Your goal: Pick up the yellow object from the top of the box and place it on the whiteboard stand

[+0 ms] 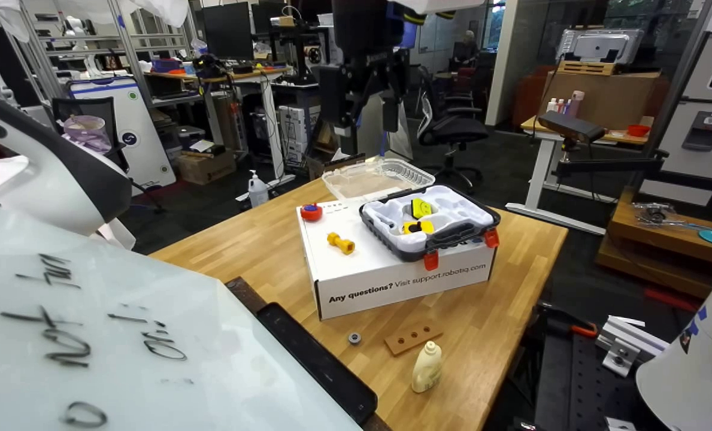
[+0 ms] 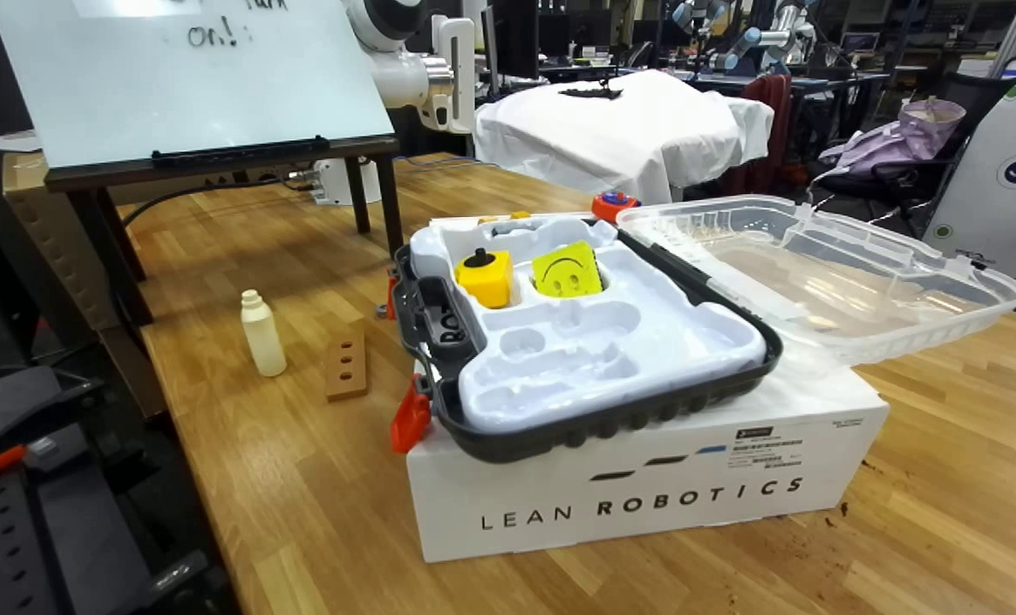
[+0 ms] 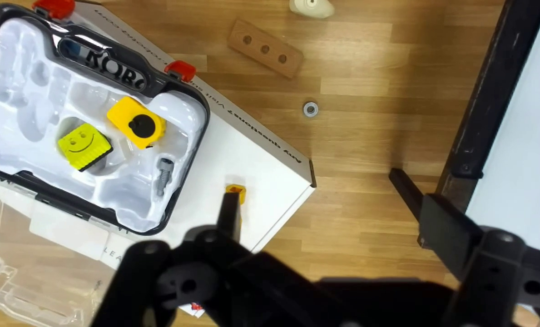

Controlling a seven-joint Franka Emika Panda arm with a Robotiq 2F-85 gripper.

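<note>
I observe the claw [image 3: 314, 185] raised well above the white box [image 1: 326, 263], its fingers [image 3: 229, 215] spread wide and unladen. A box corner and the wooden tabletop [image 2: 320, 512] show between them.

The yellow piece [image 1: 341, 243], dumbbell-like in form, lies directly on top of the box, toward the end nearest the whiteboard stand [image 2: 362, 149]. In the wrist view, one finger covers most of it.

On the box sits a black case [image 1: 412, 257] with a white moulded insert [image 2: 687, 342], its clear lid [image 2: 815, 248] laid back past the box edge. Inside the case I note a yellow block with a black knob [image 2: 486, 284] and a yellow-green block with a smiling face [image 2: 569, 272] (the latter sits tilted). A grey screw [image 3: 163, 176] lies in a recess of the same insert. A red and blue item [image 1: 311, 212] rests at a box corner, near the yellow piece.

The stand, near the box but apart from it, bears a tilted whiteboard [image 2: 174, 94] written on in black. On the tabletop, off the side of the box lettered "Any questions?", I record a pale bottle [image 2: 263, 335], upright; a wooden strip with three holes [image 3: 273, 54], near the bottle; and a grey ring [image 3: 310, 109], lying between the strip and the stand
</note>
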